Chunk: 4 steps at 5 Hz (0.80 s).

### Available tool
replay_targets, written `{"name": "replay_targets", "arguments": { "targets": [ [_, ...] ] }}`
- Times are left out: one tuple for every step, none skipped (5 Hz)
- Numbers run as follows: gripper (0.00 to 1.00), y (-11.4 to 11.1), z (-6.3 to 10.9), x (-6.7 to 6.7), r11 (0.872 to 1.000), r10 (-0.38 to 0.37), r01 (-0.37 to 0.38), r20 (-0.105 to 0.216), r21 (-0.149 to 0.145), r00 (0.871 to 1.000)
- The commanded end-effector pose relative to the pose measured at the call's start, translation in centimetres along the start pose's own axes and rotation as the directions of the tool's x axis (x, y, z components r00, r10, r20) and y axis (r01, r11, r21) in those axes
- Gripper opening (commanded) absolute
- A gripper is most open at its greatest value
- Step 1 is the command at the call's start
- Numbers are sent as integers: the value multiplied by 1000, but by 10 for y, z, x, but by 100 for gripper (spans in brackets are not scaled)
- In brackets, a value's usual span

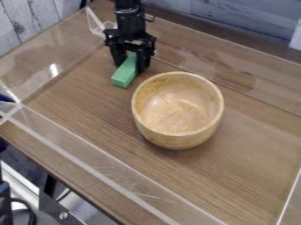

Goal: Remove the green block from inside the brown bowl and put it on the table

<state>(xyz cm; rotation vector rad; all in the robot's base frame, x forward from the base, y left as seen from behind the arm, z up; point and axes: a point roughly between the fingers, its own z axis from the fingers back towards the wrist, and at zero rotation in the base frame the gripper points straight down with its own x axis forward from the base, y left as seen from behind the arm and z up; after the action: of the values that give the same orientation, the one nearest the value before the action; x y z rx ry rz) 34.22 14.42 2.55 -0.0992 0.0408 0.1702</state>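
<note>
Scene: a wood-grain table (83, 123) edged by low clear acrylic walls (59, 145) is being viewed from above and to one side.
Green block: the green block (122, 73) is lying on the table, outside the bowl, just beside its far-left rim and seemingly not touching it.
Brown bowl: the brown bowl (178, 108), a thick-walled tan wooden one, is sitting near the middle of the table; nothing is being shown inside it.
Gripper: the black gripper (130, 60) is pointing straight down over the block's far end, at table level.
Fingers: the two fingers are being held slightly spread, one on each side of the block's upper end; whether they are touching it cannot be told.
Task stage: the block is judged to be set down already, with only the release and retreat left.
Handling: the block is judged to be light, stiff and smooth, possibly a little slippery; it is best taken across its narrow sides near the middle.
Hard to make out: the block's far end is being covered by the fingers, the arm is being cut off at the top edge, and reflections are blurring the acrylic walls.
</note>
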Motion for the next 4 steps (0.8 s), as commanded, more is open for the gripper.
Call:
{"name": "replay_targets", "arguments": {
  "targets": [
    [100,3,37,4,1000,9,-10,88,10,996],
    [100,2,52,1,1000,13,-13,111,-3,994],
    [100,2,85,-3,1000,20,-16,174,-24,984],
    [100,8,116,-12,999,30,-24,228,-28,973]
  ]
}}
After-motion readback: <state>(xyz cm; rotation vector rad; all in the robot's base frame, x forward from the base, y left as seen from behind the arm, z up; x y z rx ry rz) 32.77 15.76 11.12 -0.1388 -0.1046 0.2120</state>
